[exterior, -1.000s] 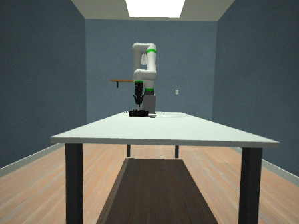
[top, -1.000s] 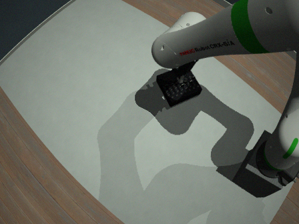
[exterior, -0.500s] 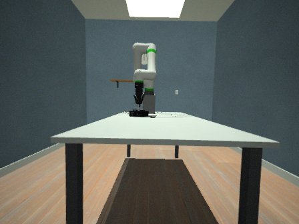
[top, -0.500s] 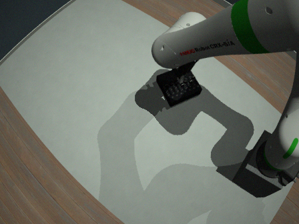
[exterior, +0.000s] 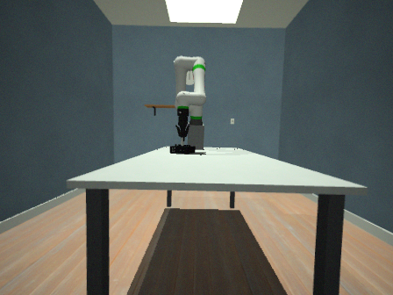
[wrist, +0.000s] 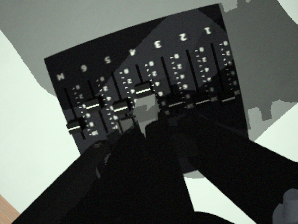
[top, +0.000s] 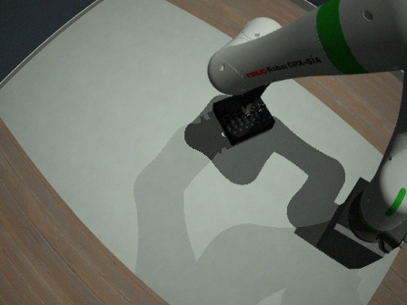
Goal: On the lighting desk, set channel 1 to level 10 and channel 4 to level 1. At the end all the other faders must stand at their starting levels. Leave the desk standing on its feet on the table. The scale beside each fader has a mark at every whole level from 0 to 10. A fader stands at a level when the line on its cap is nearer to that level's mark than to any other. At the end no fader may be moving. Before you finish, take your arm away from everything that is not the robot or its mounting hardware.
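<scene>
The black lighting desk [top: 254,129] [exterior: 182,149] [wrist: 73,72] stands flat on the white table [top: 104,118] [exterior: 219,173]. In the wrist view it has several faders side by side. The caps of the left ones sit at uneven heights. The fourth cap [wrist: 143,91] sits higher than its neighbours. The three right caps [wrist: 200,102] line up. My gripper [wrist: 150,111] [top: 247,109] [exterior: 182,133] is shut and empty. Its tips point down onto the desk just below the fourth cap. I cannot tell whether they touch it. My fingers hide the desk's near edge.
The robot's base [top: 352,236] stands on the table to the right of the desk. The arm [top: 291,54] hangs over the desk's far side and hides part of it. Wooden floor shows around the table.
</scene>
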You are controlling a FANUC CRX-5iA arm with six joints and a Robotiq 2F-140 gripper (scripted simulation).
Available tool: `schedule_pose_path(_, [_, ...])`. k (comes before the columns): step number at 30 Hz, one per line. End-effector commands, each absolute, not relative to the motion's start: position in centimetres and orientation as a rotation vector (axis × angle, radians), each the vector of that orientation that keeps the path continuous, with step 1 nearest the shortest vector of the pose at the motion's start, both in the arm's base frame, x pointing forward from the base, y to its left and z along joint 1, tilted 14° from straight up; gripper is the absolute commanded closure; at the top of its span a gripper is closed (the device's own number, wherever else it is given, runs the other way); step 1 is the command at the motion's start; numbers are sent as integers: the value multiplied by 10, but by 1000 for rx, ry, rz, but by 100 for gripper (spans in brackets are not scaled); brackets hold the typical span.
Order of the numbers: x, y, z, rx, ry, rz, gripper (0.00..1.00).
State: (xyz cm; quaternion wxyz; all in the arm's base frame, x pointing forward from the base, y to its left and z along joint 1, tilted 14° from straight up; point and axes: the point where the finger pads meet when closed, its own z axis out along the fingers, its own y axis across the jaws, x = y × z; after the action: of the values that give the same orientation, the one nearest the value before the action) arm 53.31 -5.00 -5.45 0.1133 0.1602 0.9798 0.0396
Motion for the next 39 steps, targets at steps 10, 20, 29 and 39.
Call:
schedule_pose_path(10, [528, -48, -56, 470, 2874, 116, 100])
schedule_pose_path(20, [523, -46, -57, 470, 2874, 116, 100])
schedule_pose_path(29, [520, -46, -57, 470, 2874, 116, 100])
schedule_pose_path(39, [520, -45, -57, 470, 2874, 116, 100])
